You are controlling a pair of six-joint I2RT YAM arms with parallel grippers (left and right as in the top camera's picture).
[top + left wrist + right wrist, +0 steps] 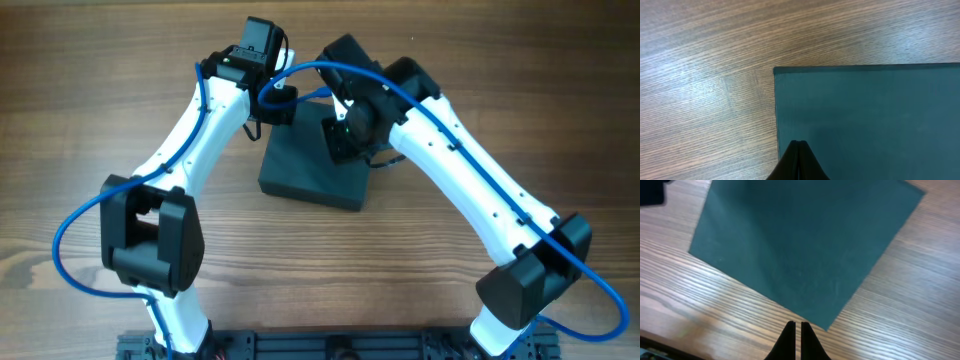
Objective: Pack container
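The container (pixel 312 172) lies mid-bench (pixel 90 90) between the two arms (its teal-grey lid (pixel 865 120) closed flat). The left hand (pixel 799 145), fingers pressed together, is over the lid near one corner. The right hand (pixel 796 326), also pressed together, is high above the bench near another corner.

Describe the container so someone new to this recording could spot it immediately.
On the wooden table, look between the two white arms. There lies the container, a dark teal-grey matte rectangular box, flat lid shut. It is the only loose thing in view, dark against the brown wood.
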